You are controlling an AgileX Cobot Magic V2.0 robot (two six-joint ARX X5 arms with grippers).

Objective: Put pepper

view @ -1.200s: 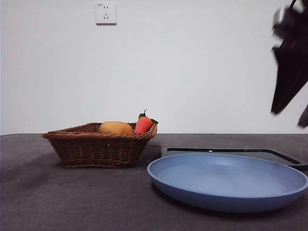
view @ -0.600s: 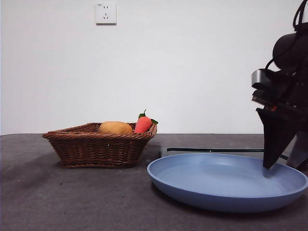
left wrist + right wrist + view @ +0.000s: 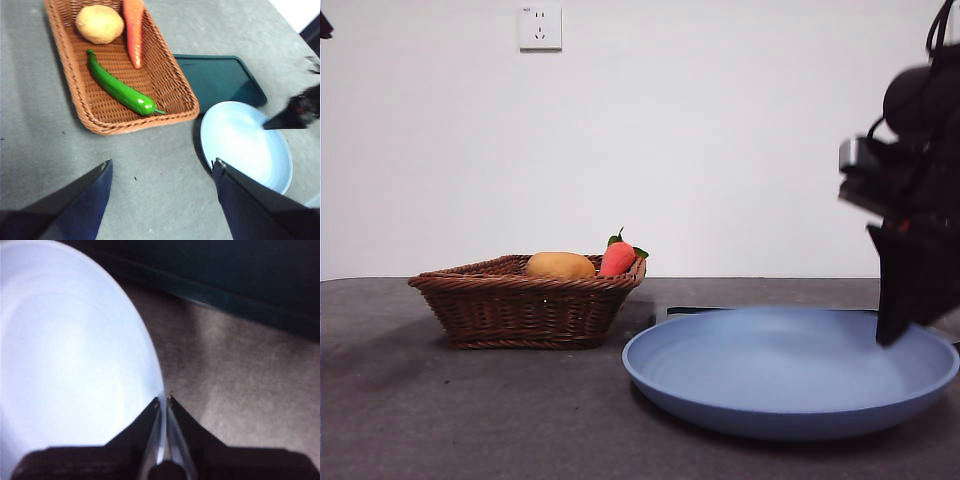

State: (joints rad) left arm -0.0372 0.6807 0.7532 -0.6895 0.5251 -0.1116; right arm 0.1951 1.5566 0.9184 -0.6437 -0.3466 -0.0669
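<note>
- The pepper (image 3: 120,91) lies in the basket (image 3: 180,90), upper left of my left wrist view, beside the potato (image 3: 99,23) and carrot (image 3: 134,31).
- My left gripper (image 3: 160,172) hangs spread wide above the table (image 3: 150,165), well apart from the pepper.
- My right gripper (image 3: 163,401) is pinched on the rim of the blue plate (image 3: 720,375), at the front view's right, far from the pepper.

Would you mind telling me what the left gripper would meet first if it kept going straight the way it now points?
Most likely bare table: the left gripper, jaws open, aims at the gray surface just short of the basket holding the pepper, beside the blue plate. Depth is uncertain.
</note>
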